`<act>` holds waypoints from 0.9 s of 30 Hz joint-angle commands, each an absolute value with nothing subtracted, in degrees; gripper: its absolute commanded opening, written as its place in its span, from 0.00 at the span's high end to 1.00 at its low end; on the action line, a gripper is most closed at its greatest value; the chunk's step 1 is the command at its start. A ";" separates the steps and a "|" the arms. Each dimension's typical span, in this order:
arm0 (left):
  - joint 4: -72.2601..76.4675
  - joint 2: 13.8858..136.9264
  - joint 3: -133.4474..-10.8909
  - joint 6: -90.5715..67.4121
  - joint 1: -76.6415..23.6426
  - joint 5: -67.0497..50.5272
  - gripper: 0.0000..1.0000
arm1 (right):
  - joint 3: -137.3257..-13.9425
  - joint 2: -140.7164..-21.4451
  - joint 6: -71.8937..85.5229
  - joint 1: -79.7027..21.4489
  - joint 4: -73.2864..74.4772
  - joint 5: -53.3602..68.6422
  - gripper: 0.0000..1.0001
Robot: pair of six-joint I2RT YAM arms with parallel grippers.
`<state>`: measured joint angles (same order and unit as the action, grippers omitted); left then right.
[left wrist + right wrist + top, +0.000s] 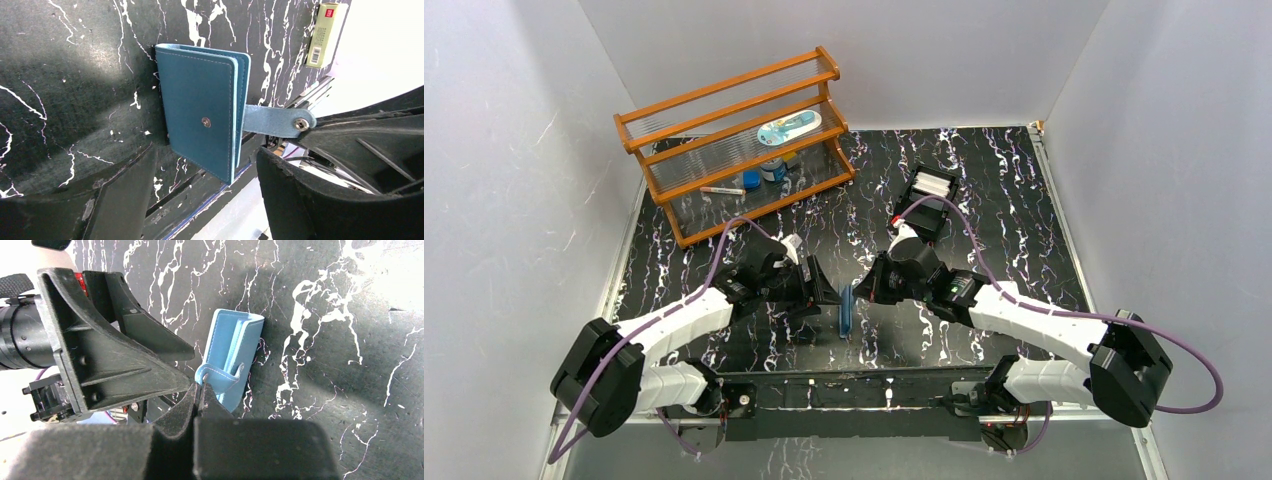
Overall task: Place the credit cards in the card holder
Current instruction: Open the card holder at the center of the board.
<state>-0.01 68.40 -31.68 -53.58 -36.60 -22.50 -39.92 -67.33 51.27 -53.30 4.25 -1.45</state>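
Note:
The blue card holder (846, 310) is held up above the black marbled table, folded, between my two grippers. My right gripper (202, 390) is shut on the card holder's snap tab (215, 377), which is pulled out sideways from the card holder (232, 350). My left gripper (205, 155) is open. The card holder (200, 115) sits in the gap between its fingers (125, 195) without touching either. Its tab (277, 120) stretches to the right. Pale cards, likely the credit cards (931, 186), lie in a black tray behind the right arm.
A wooden rack (734, 140) with glass shelves and small items stands at the back left. The black tray (921, 205) is at centre back. A yellow-green box (322, 35) lies near the table's edge. The table's front rail (854, 380) runs close below the card holder.

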 commanded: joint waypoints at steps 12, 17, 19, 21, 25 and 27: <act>-2.89 70.22 -33.97 -51.60 -36.61 -22.70 0.36 | -44.80 -67.32 52.33 -53.15 3.07 -0.27 1.00; -3.93 71.39 -34.23 -50.22 -36.56 -21.69 0.41 | -44.15 -66.87 51.94 -53.17 5.19 -1.35 1.00; -3.76 72.08 -34.06 -49.97 -36.56 -21.62 0.43 | -43.38 -66.39 52.15 -53.17 5.61 -1.68 1.00; -3.06 72.61 -33.81 -49.92 -36.56 -21.89 0.44 | -42.60 -65.83 52.30 -53.17 6.30 -2.22 1.00; -1.08 73.27 -33.19 -49.76 -36.56 -22.82 0.48 | -41.19 -64.60 52.26 -53.02 7.82 -3.55 1.00; -0.75 73.95 -32.96 -49.64 -36.56 -22.81 0.48 | -40.24 -63.87 52.05 -52.94 8.25 -4.58 1.00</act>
<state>-1.87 73.49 -32.42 -50.70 -36.60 -21.85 -41.34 -66.48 52.29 -53.28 7.44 -2.00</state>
